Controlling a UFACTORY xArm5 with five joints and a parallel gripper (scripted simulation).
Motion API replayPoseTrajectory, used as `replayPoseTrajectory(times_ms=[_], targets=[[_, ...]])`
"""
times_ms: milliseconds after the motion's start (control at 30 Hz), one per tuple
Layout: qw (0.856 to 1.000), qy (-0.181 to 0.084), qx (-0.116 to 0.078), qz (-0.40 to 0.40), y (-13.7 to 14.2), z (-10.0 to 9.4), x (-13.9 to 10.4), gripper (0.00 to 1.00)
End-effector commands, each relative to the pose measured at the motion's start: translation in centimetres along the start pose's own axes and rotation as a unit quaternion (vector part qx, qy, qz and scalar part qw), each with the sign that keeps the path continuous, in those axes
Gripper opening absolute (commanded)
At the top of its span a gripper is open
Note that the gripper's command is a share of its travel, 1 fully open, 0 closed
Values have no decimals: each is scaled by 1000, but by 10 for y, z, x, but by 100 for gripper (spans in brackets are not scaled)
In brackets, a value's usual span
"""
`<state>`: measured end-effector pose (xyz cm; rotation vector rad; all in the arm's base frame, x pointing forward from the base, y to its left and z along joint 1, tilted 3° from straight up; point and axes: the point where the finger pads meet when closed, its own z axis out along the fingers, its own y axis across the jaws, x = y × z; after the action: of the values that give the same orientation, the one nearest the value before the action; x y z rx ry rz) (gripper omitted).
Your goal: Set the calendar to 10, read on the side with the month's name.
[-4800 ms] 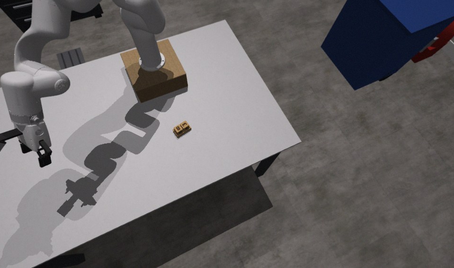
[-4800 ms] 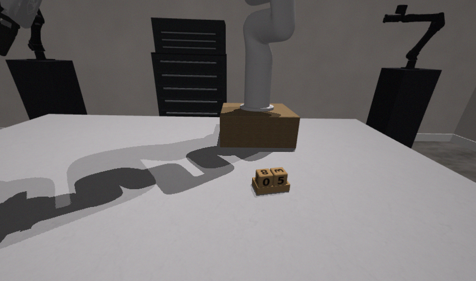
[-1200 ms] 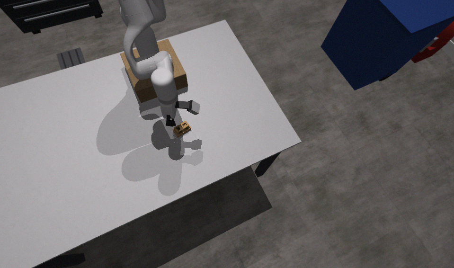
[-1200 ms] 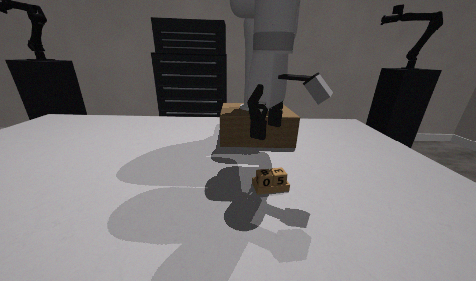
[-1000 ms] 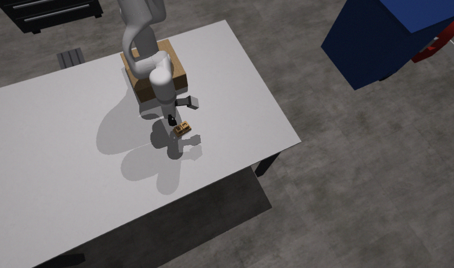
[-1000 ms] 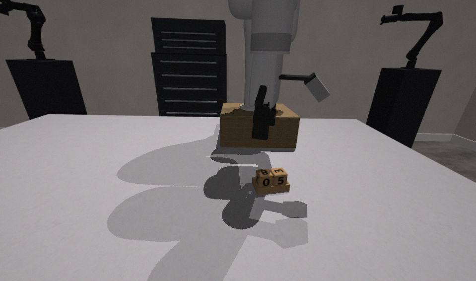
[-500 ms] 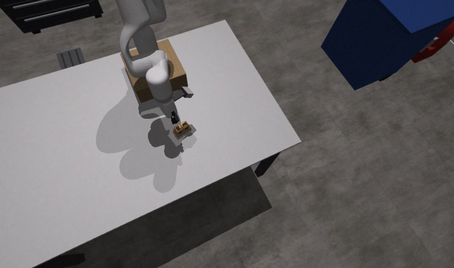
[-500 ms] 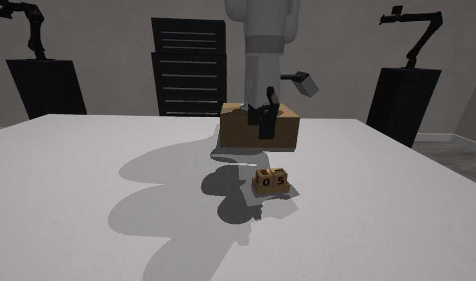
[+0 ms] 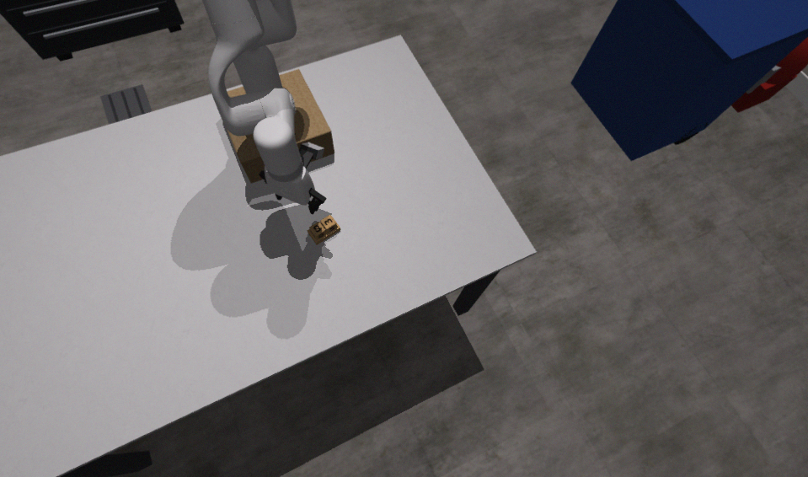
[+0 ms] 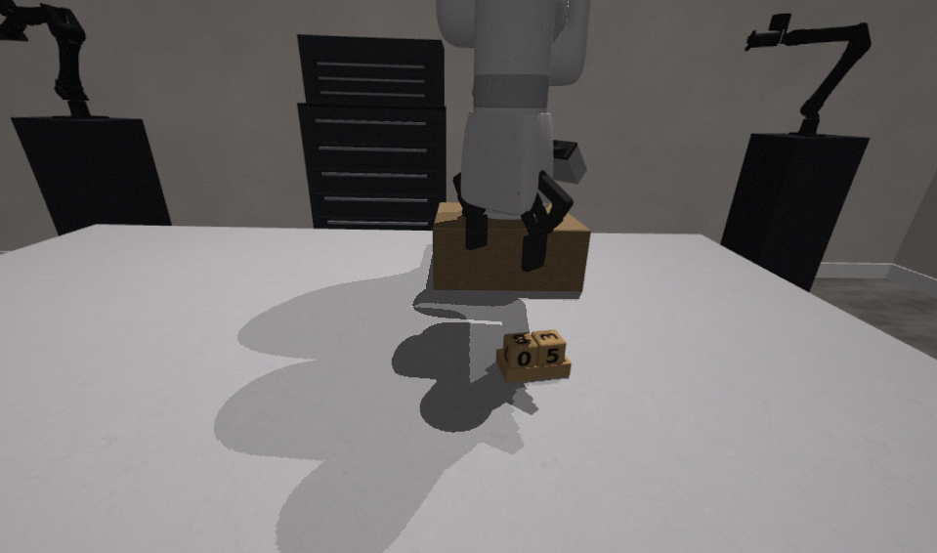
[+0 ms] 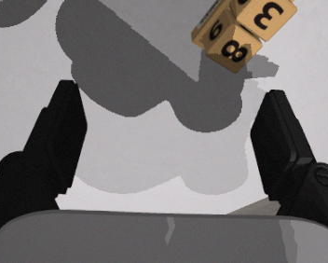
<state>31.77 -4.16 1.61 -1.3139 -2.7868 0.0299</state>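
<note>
The small wooden tray (image 10: 536, 372) stands flat on the table. No month's name can be read. Two wooden cubes sit side by side in it. In the exterior view, the left cube (image 9: 317, 229) (image 10: 523, 358) (image 11: 234, 50) shows an upright 0 on its near side and an 8 on top, partly shaded. The right cube (image 9: 328, 222) (image 10: 551, 355) (image 11: 267, 15) shows an upright 5 and has a 3 on top. The cubes' far sides are hidden there. My gripper (image 10: 504, 251) (image 11: 170, 106) is open and empty, above the table, behind the tray as the exterior camera sees it.
The wooden base block (image 9: 311, 112) (image 10: 509, 265) stands behind the gripper, under the arm. The white table (image 9: 430, 195) (image 10: 698, 412) carries the arm's shadows around the tray. A table edge lies to the right in the top view. Cabinets and other arms stand beyond the table.
</note>
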Motion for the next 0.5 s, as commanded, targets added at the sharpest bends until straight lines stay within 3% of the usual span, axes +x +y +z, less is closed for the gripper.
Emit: replayPoseTrajectory(times_ms=[0, 200, 467], targets=[[998, -2, -2, -71, -3, 0, -1, 100], [989, -2, -2, -151, -7, 1, 0, 100], [986, -2, -2, -169, -8, 1, 0, 100]])
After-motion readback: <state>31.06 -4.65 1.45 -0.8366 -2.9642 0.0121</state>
